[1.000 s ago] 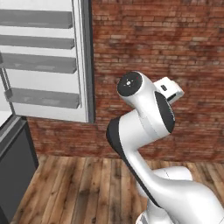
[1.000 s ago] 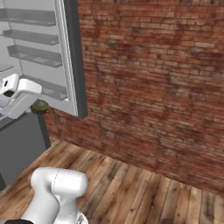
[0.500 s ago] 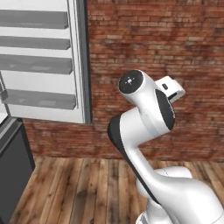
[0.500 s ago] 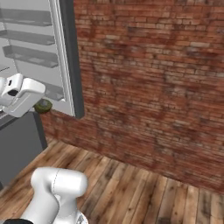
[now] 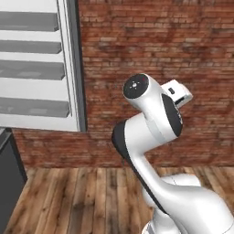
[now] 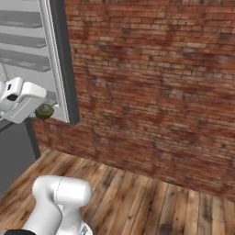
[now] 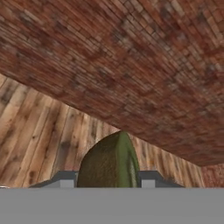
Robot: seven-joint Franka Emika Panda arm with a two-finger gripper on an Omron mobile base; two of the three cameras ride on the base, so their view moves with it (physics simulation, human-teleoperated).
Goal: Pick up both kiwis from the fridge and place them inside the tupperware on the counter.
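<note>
A: What has changed since a second ago?

B: The whole scene has slid left in both base views, so the base has turned or driven. The open fridge door takes up less of each picture now and the brick wall takes more. The arm keeps the same pose relative to the cameras.

A: Where is the fruit?

B: One small olive-brown, egg-shaped kiwi (image 7: 110, 161) sits between the two dark finger tips of the two-finger gripper (image 7: 105, 179). The jaws are clenched on it, one tip against each side. In the right base view the same kiwi (image 6: 44, 111) shows just right of the white hand, in the air, in front of the lower edge of the door.

A: And around it?

B: Beyond the kiwi the hand view looks at a red-brown brick wall (image 7: 131, 65) and a brown wooden plank floor (image 7: 39, 131) beneath it, both well apart from the fruit. In the left base view the white arm with dark joints (image 5: 153, 132) rises from the lower right, elbow high, its hand reaching toward the far right.

A: The fridge?

B: The tall dark grey fridge's open door (image 5: 41, 64), pale inside with flat grey door shelves, stands at the far left. The dark cabinet body (image 6: 16, 151) lies low on the left. I cannot see a second kiwi.
</note>
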